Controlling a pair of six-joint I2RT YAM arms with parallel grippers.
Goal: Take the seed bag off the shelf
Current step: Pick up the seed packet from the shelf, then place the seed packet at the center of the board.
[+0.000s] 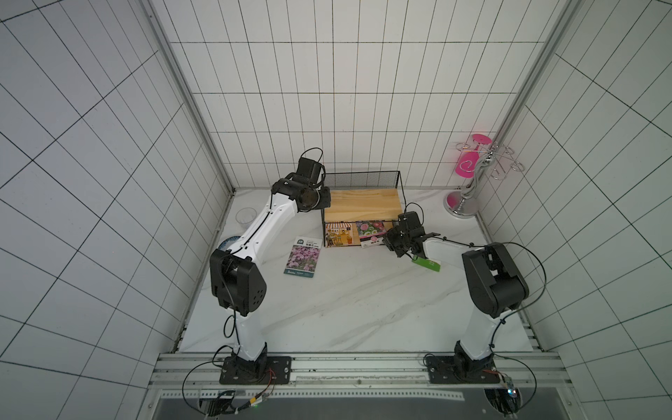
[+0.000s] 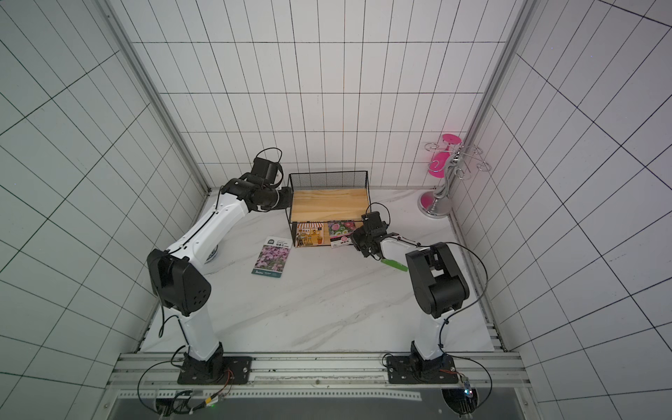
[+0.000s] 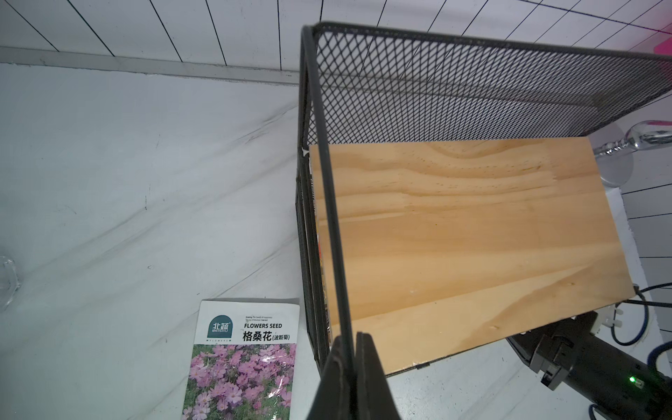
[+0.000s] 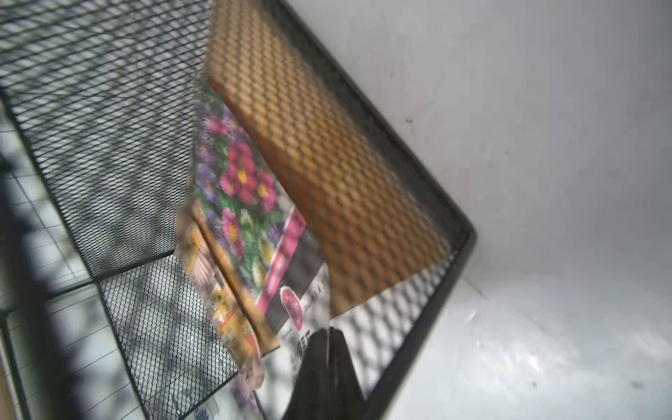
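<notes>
The shelf (image 1: 363,202) stands at the back of the table; its top board (image 3: 472,236) is bare. On its lower board lies a seed bag (image 1: 371,230) printed with pink flowers, beside a second bag with a shop drawing (image 1: 338,234). My right gripper (image 1: 382,242) reaches in from the shelf's front right corner. In the blurred right wrist view it (image 4: 329,330) is shut on the white end of the flower seed bag (image 4: 247,189). My left gripper (image 3: 352,336) is shut on the black wire rod at the shelf's left end.
A third seed bag with purple-pink flowers (image 1: 303,256) lies flat on the table left of the shelf. A chrome stand with pink glasses (image 1: 469,174) is at the back right. A clear cup (image 1: 245,216) and a patterned plate (image 1: 227,242) sit by the left arm.
</notes>
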